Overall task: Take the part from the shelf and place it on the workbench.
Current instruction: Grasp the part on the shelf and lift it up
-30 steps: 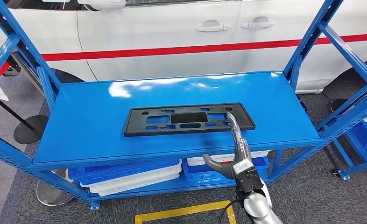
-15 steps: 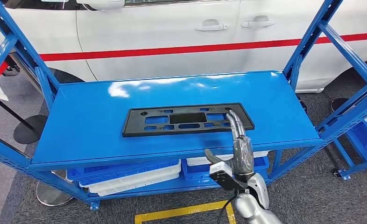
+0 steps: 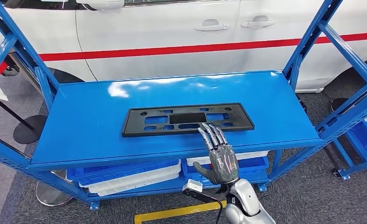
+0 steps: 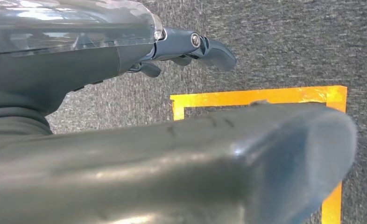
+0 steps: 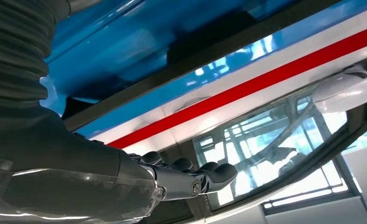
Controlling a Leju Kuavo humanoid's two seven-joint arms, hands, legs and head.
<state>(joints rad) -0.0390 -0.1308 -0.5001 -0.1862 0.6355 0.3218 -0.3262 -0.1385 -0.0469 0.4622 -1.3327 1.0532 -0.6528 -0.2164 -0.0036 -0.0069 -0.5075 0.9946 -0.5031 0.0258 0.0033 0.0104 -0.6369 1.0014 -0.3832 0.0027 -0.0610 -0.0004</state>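
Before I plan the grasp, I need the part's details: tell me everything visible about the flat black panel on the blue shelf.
The flat black rectangular panel looks like matte plastic, with rectangular cutouts and small round holes. It lies flat near the middle of the blue metal shelf top, long side facing the robot. The right hand reaches over its near edge with fingers extended; contact cannot be confirmed.

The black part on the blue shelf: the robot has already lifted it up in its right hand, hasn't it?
Not lifted. In the head view the black part lies flat on the blue shelf, and the right hand only reaches toward its near edge with its fingers spread, holding nothing.
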